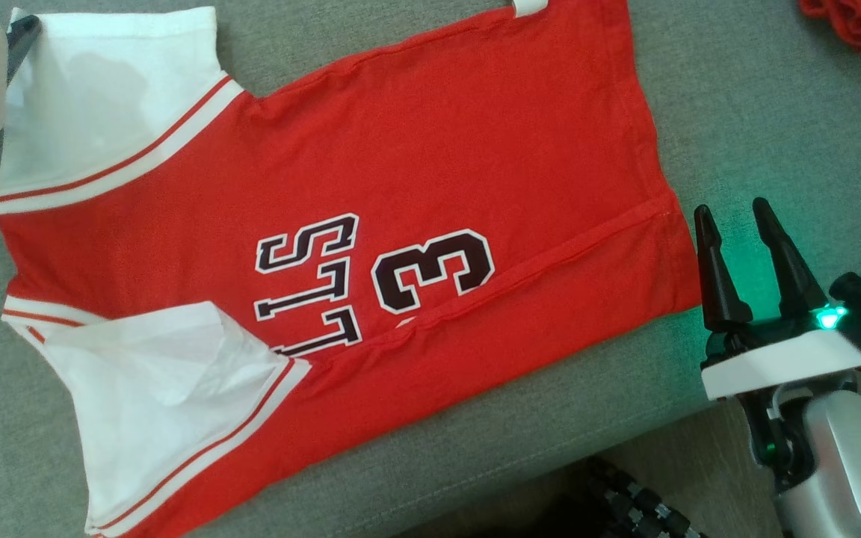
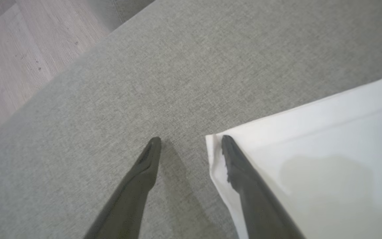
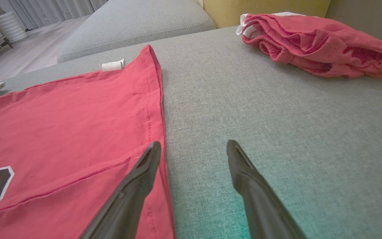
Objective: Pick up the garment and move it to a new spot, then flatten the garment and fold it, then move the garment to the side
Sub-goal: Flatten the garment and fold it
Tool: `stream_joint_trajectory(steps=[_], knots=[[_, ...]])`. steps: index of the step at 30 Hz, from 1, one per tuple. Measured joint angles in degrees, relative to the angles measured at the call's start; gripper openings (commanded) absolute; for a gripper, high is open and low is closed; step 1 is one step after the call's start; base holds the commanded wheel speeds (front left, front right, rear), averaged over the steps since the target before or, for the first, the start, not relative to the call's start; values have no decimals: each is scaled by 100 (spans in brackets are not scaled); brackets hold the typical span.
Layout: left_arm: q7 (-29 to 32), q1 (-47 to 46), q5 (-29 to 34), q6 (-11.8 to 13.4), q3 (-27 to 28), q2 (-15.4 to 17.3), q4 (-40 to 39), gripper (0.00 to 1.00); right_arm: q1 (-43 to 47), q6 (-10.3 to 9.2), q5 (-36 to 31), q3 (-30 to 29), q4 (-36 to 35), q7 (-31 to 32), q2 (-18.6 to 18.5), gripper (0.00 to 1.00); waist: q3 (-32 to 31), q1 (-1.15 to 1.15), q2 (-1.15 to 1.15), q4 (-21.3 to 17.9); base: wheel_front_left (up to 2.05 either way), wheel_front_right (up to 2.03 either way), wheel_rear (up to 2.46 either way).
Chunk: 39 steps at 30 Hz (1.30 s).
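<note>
Your red jersey (image 1: 430, 172) lies spread out on the grey sofa cushion (image 1: 774, 112), printed side up, with the dark number and letters near its middle. Its body runs across the head view, hem toward your right and both white sleeves toward your left. A long crease runs along the near side panel. The near sleeve (image 1: 169, 403) is rumpled, with a fold across it; the far sleeve (image 1: 102, 97) lies flatter.

Your left gripper (image 2: 191, 139) is at the outer corner of the far sleeve with its fingers wide apart. One finger lies over the sleeve's corner, the other over bare cushion just beside it, and nothing is held. Whether the tips press on the fabric cannot be told.

Your right gripper (image 1: 733, 209) sits just off the hem, also spread wide and holding nothing. One finger is at the hem's edge, the other over bare cushion.

A second red garment (image 3: 320, 46) lies bunched at the far end of the cushion, well apart from the jersey. A small white label (image 3: 112, 65) sticks out at the jersey's far edge, near the hem corner.
</note>
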Motion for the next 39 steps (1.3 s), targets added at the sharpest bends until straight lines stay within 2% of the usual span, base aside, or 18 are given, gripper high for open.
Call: stream_joint_trajectory(steps=[1,2,6,13,17,21,24,28,34,39], knots=[[0,0,-36,0,-49,23,-36,33,0,0,0,1,10,-14,0,100,0,0,0,-4,0,0,0],[1,0,-76,-1,-103,41,-76,0,0,0,0,3,21,-14,0,100,-2,0,0,-6,0,0,0],[-27,3,-196,0,-277,96,-210,0,0,0,0,13,54,-14,0,100,-16,0,0,-10,0,0,0],[-812,153,-534,0,-409,286,-344,0,-114,0,30,268,85,65,-70,100,-203,0,0,-6,0,0,0],[-1147,244,-756,0,-457,279,-523,0,-511,0,222,378,38,467,-308,100,-386,0,0,113,0,0,0],[-1337,259,-861,0,-594,219,-782,0,-1265,0,511,469,81,1152,-649,100,-531,0,0,341,0,0,0],[-1490,257,-871,0,-751,116,-1107,0,-2059,0,939,633,509,1725,-850,100,-619,0,0,611,0,0,0],[-1572,235,-910,0,-942,26,-1432,0,-2561,0,1303,714,1122,2168,-1040,100,-629,0,0,895,0,0,0],[-1714,177,-922,0,-1102,-21,-1782,0,-2911,0,1677,953,1725,2309,-1267,100,-541,0,0,1237,0,0,0],[-1775,177,-922,0,-1209,-14,-1963,0,-3209,0,1603,1289,2245,2305,-1412,100,-509,0,0,1363,0,0,0]])
